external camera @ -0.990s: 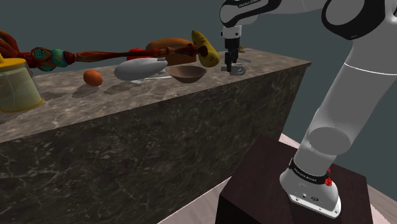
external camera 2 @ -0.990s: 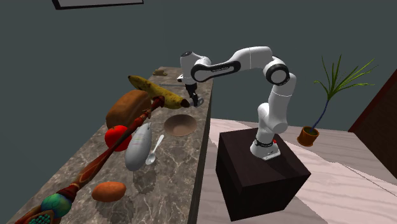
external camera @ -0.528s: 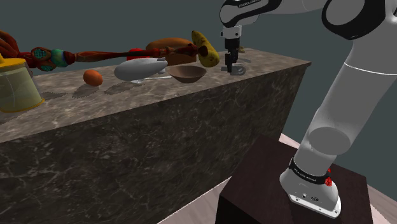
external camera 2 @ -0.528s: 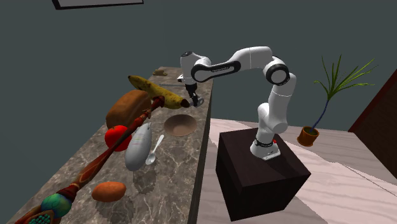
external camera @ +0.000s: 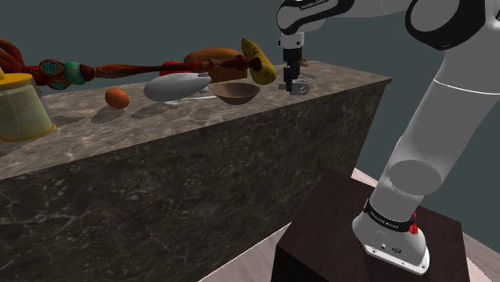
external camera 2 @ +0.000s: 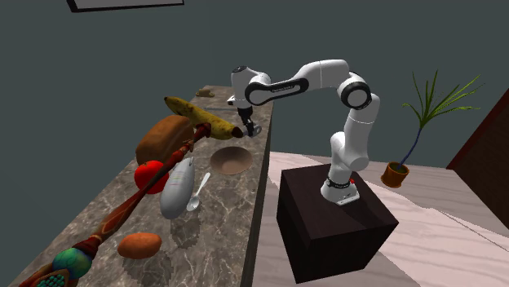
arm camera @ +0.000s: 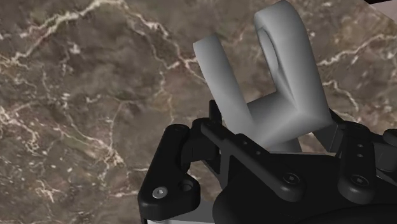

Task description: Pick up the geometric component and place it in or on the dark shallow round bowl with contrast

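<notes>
nearest the shoulder camera stands the dark box stand (external camera: pixel 320 248) with the white arm's (external camera: pixel 433 120) foot on it. past it runs the long desk of dark veined marble (external camera: pixel 184 152). over its top, at the end by the arm, the black end effector (external camera: pixel 291 83) points straight down, pinched on the pale grey fork-shaped geometric component (arm camera: pixel 289 102). in the wrist view the piece's base sits clasped between the two fingers (arm camera: pixel 219 137), and its two prongs, one pierced by a round hole, reach out past the fingertips over the marble. in the shoulder view the component (external camera: pixel 300 89) sits at the fingertips, low over the desk top; whether it touches the stone i cannot tell. just beside it, to that view's left, lies the dark brown shallow round bowl (external camera: pixel 235 94), apart from the component. beyond the bowl are a spotted yellow banana (external camera: pixel 258 61) and a brown bread loaf (external camera: pixel 212 58).
</notes>
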Tool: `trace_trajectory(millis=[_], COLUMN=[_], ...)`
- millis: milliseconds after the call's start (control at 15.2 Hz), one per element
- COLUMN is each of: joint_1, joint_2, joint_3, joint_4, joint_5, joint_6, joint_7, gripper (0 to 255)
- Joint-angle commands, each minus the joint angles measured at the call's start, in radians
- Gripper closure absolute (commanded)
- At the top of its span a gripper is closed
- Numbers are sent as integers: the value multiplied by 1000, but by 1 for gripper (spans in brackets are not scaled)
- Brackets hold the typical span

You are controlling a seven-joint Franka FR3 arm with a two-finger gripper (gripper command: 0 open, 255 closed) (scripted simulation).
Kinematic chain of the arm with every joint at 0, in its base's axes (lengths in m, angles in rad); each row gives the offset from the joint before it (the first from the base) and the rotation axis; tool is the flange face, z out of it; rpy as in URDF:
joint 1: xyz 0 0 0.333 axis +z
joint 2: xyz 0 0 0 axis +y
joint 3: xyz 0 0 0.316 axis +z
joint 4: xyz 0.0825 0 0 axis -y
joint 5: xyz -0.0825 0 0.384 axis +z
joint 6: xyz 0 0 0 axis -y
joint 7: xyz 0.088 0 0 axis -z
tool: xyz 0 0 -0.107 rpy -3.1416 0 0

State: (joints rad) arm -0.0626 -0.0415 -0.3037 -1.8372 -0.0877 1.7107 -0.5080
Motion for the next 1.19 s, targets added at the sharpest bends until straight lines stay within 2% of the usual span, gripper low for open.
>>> trace_trajectory(millis=[0,1122], joint_1=[0,-1], joint_2=[0,35], joint_3=[0,-1], joint_4=[13,284], joint_5=[0,11], joint_6=[-13,-249], joint_7=[-1,-24], gripper=[255,255])
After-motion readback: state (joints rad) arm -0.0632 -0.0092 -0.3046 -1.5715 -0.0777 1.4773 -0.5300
